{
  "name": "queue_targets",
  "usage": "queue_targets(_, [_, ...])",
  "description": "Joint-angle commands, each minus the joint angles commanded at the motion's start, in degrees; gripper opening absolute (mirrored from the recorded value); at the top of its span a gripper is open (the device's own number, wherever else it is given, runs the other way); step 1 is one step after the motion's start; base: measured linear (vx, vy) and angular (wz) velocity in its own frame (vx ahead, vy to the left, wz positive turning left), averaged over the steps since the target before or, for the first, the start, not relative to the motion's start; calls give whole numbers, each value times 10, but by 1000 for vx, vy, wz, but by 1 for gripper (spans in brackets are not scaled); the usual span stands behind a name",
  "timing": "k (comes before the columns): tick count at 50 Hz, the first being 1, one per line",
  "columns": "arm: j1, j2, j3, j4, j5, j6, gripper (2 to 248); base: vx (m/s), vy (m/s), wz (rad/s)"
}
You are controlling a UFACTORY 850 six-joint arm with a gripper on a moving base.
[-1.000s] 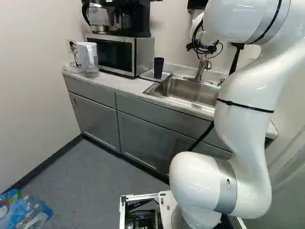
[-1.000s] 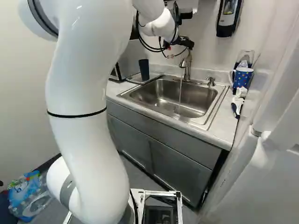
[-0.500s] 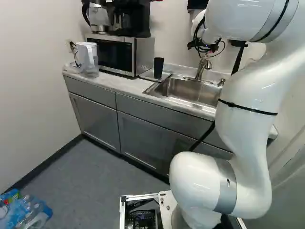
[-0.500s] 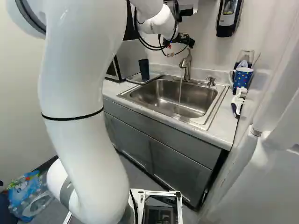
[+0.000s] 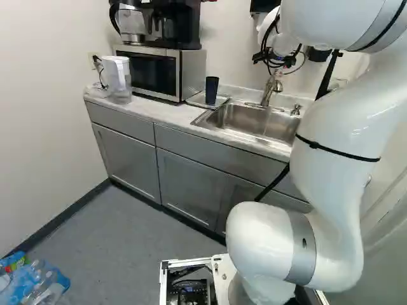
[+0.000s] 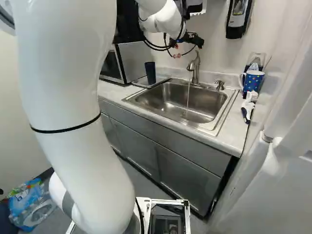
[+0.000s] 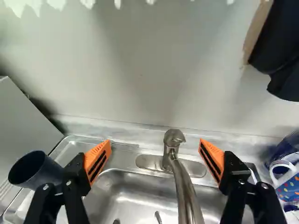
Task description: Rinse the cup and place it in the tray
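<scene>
Standing on the tray (image 6: 141,83), the dark cup (image 7: 43,174) is outside the parted jaws.

1. The arm (image 5: 340,140) rose from the lowest joint (image 6: 130,225), leaning right in the left base view and left in the right base view.
2. It bent over high up, near the top of the left base view.
3. The white wrist (image 6: 166,22) showed at the top of the right base view, with thin black cables (image 6: 158,48) looping below.
4. A black strap (image 6: 68,128) ringed the arm.
5. The gripper (image 6: 196,40) stood open, orange pads (image 7: 99,157) wide apart and slanting inward toward their tips.
</scene>
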Motion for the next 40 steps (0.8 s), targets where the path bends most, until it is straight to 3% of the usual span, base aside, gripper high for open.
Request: queue_targets(40, [3, 69, 73, 0, 0, 0, 247, 0, 0, 0])
